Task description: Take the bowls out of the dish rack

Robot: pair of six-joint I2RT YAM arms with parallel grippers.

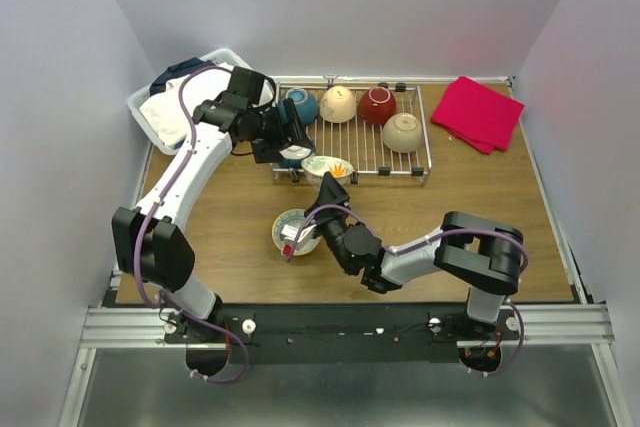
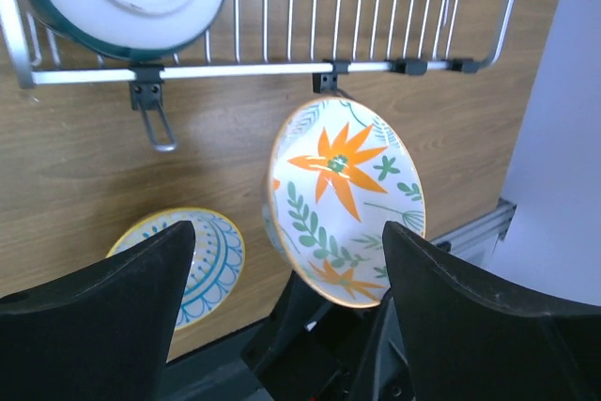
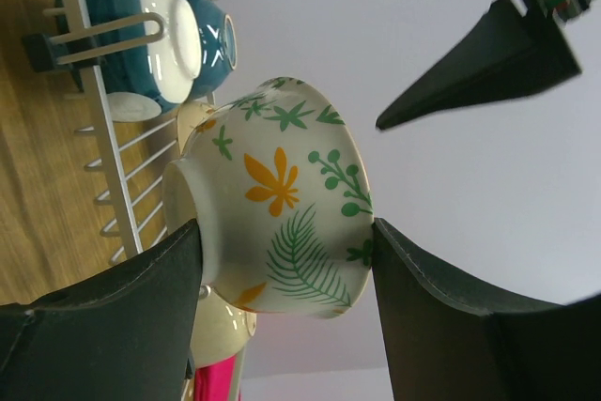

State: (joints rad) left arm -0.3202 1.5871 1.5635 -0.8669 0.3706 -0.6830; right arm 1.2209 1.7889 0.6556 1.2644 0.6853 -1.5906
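I am working across the counter (image 1: 480, 217), with the dish rack (image 1: 362, 152) lying along its far edge, about mid-width. Five bowls are sitting in the rack: two teal (image 1: 302, 104), cream (image 1: 338, 104), dark red (image 1: 377, 105) and beige (image 1: 402, 133).

My right tool (image 3: 286, 224) is clamping the floral bowl (image 1: 327, 167) between its rim and its foot. The bowl is tilted, just at the rack's near rail, and I cannot tell whether its foot is clear of that rail. My left tool (image 2: 289, 230) is standing wide with nothing in it, above the rack's near left corner and close to the floral bowl.

I judge the step in hand to be passing this bowl over to my left tool. To do it well I am planning three things:

- Raising the bowl a little before handing it over, so the foot is not catching the rail.
- Levelling it on the way, since glazed ceramic held by its rim and foot could slip out of a tilted grip.
- Aiming for the open fingers of my left tool, clear of the blue-patterned bowl (image 1: 291, 230), which is sitting nearer the near edge.

I am letting go only once my left tool has hold of the bowl. I am also bringing the left arm in to the bowl to take it over.
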